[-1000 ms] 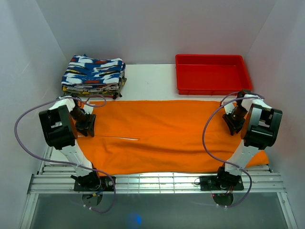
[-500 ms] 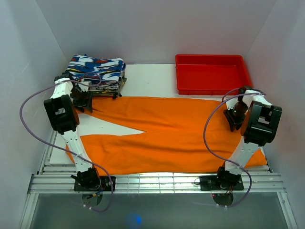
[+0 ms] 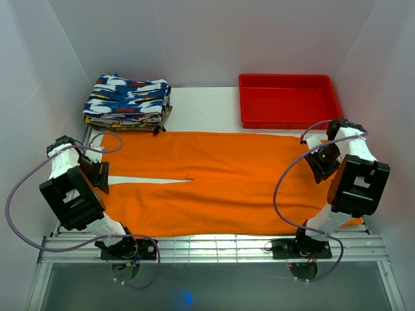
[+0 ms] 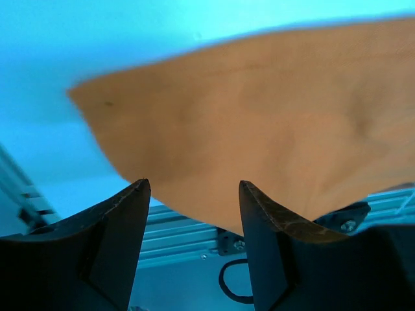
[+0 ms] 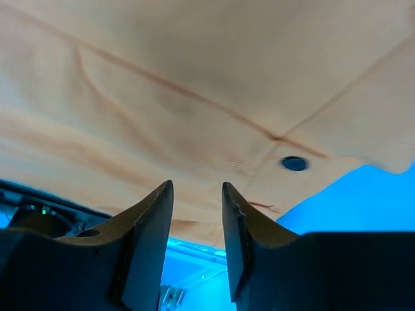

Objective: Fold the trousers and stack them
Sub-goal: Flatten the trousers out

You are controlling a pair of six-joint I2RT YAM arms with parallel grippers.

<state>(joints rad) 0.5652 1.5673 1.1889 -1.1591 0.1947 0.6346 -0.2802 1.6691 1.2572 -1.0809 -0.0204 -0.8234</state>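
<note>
- The trousers (image 3: 227, 184) lie flat on the worktop (image 3: 201, 110). They reach nearly from the left edge to the right edge. The legs point left and the waist is on the right.
- My L tool (image 3: 98, 175) is by the left edge, just beside the leg ends. It's open w/ nothing in it.
- My R tool (image 3: 322, 162) is over the waist end, near the right edge. It's open a bit and has no cloth pinched. Its cam shows the button (image 5: 294, 163) close by.
- I think the step now is still straightening the legs, before the first fold: far leg over near leg.
- To do that fold well, the L tool should pinch the far leg at its end. The R tool should pinch the far corner of the waist.
- Grab only the top bit of cloth and go low, so the tips slide under it.
- Lift both ends together at the same height, or the cloth will sag and wrinkle.
- Bring it toward the near edge and match the edges up before I let go.
- Some cloth hangs off the near edge, so I shouldn't pull hard that way.
- Stay away from the pile of folded clothes (image 3: 128, 103) at the far-left corner. I guess the stack goes there later.
</note>
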